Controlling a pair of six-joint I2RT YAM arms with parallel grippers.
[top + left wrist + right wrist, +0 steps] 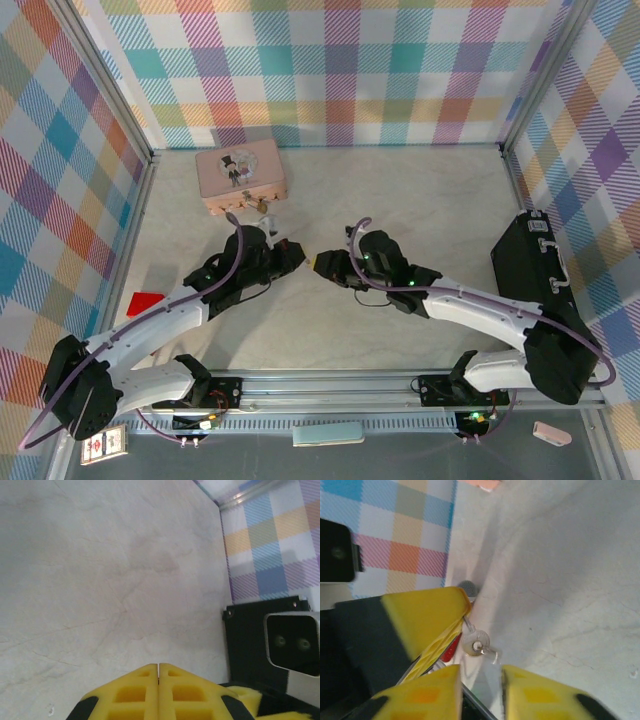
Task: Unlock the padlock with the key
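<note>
Gripping the key point(476, 644) by its thin end, the left hand point(158, 667) is clamped shut; the right hand point(481, 674) stands narrowly parted just beside it. The padlock point(262, 205) hangs from the clasp of the pink tin point(240, 170).

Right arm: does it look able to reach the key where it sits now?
Probably yes. The key pokes out from the tip of the shut left gripper, directly ahead of the open right gripper, with nothing visibly between them.
</note>
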